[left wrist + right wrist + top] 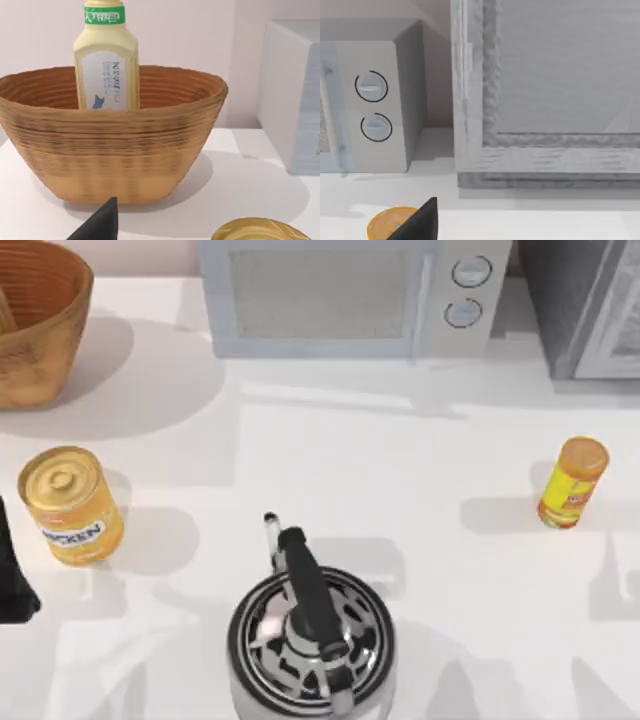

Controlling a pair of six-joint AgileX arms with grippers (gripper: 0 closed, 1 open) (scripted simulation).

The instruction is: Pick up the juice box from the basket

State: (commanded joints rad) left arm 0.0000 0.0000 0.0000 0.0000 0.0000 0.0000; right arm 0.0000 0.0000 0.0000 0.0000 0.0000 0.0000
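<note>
Basket (pixel 35 325) sits at the far left back corner of the table (pixel 400 470), cut off by the top view's left and upper edges; orange-brown wicker, ribbed walls, bowl-shaped. Left wrist view looks at the basket side-on: the juice box (pixel 106 60) stands upright inside it toward the back wall, pale yellow with a green band near its top and a white label panel, its upper part rising well above the rim. Left gripper (pixel 100 224) appears as one dark tip low in that view, in front of the basket and apart from it, nothing held that I can see; whether it is wide or narrow cannot be told. Left arm (pixel 12 575) shows as a dark shape at the table's left edge, just beside the tin can (pixel 70 505), which stands gold-topped in front of the basket and well apart from it. Kettle (pixel 310 635) with a black handle stands at front centre. Microwave (pixel 345 295) runs along the back, two round knobs on its right side; a grey appliance (pixel 585 305) stands to its right. Orange-capped yellow bottle (pixel 572 483) stands upright at the right side. Right gripper (pixel 420 222) shows as one dark tip just beside that bottle's cap, facing the microwave and the grey appliance; its opening cannot be told either.
</note>
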